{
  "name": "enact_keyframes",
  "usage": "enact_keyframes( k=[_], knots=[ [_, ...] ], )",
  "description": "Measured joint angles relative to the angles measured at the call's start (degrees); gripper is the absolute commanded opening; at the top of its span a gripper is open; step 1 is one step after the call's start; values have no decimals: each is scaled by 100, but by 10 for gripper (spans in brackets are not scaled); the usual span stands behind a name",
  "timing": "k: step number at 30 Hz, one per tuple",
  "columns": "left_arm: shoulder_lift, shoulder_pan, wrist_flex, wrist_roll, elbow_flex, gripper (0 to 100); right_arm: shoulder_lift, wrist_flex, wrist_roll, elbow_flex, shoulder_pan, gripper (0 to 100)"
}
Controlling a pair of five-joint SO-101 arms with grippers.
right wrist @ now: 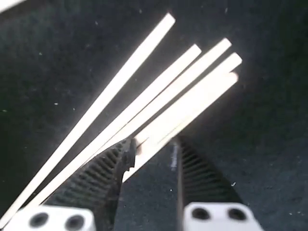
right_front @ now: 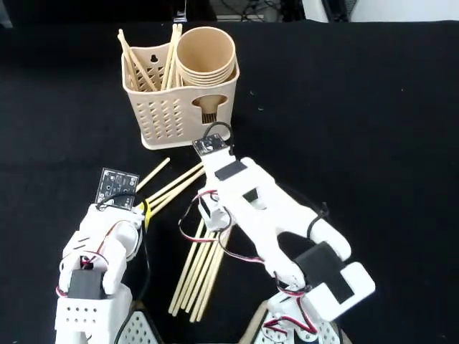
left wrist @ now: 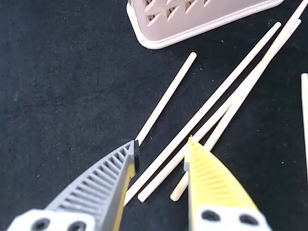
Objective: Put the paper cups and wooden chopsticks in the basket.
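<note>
Left gripper (left wrist: 161, 149): jaws apart over loose chopsticks (left wrist: 211, 103) near basket (left wrist: 192, 24). Right gripper (right wrist: 153, 147): jaws apart, straddling chopstick bundle (right wrist: 183, 86). Cups (right_front: 206, 54) stacked in basket.

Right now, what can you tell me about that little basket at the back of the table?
The basket looks like cream plastic, with walls pierced by rows of small slots and a larger cutout in its front. It stands upright on the black table, toward the far side. A divider splits it into two compartments: one holds several wooden chopsticks leaning on end, the other a nested stack of paper cups rising above the rim.
</note>
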Motion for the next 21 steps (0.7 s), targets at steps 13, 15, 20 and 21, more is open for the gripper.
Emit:
enact_keyframes(
  k=[13, 15, 20, 21],
  knots=[
    [0, 0, 0, 0, 0, 177, 255, 44, -9, -360, -9, 181],
    [0, 0, 0, 0, 0, 177, 255, 44, -9, -360, -9, 168],
    [0, 0, 0, 0, 0, 177, 255, 97, 0, -360, 0, 170],
    [0, 0, 0, 0, 0, 177, 255, 123, 0, -360, 0, 170]
  ],
)
